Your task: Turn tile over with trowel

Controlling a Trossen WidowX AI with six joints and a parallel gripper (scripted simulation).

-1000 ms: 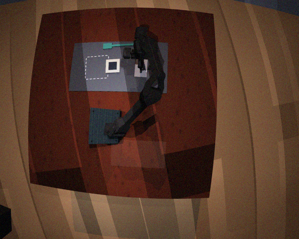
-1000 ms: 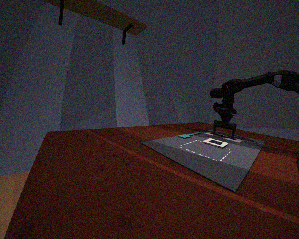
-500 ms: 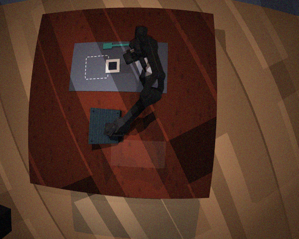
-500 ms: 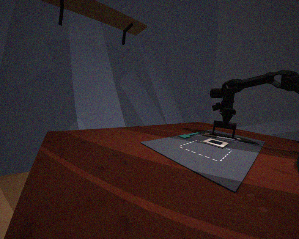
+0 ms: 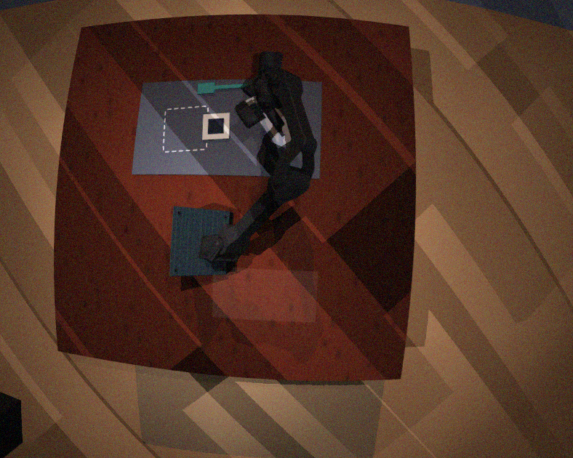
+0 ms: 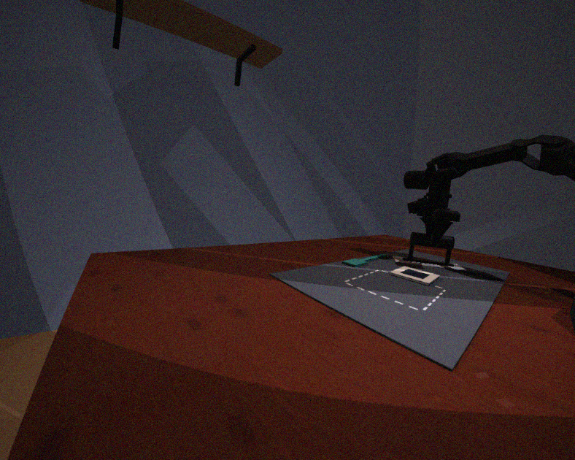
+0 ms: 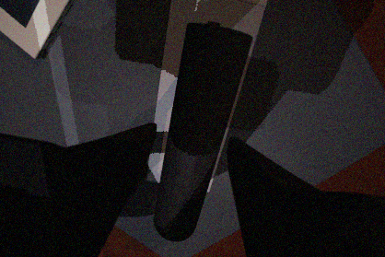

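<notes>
My gripper (image 7: 192,135) is released: in the wrist view the two dark fingers stand apart on either side of the trowel (image 7: 212,74), with a strip of mat showing between each finger and the dark round handle, so nothing is clamped. The trowel lies flat on the grey mat (image 5: 178,158), its handle running between the fingers and its pale blade beyond them, partly in shadow. From the exterior view the gripper (image 6: 430,255) points straight down, low over the mat's far side, with the trowel (image 6: 451,266) showing as a thin pale sliver beneath it. In the top view the arm covers most of the trowel (image 5: 278,139); only a bit of blade peeks out. Just beside the gripper sits the tile (image 5: 215,126), flat on the mat, pale border and dark square facing up. It straddles the right edge of the dashed outline (image 5: 185,129), mostly outside it. The trowel and tile are apart, not touching. A teal flat tool (image 5: 217,87) lies along the mat's far edge, clear of the tile. The mat rests on the red-brown table (image 5: 129,270), and the arm reaches in from a teal base plate (image 5: 193,236) near the mat.
</notes>
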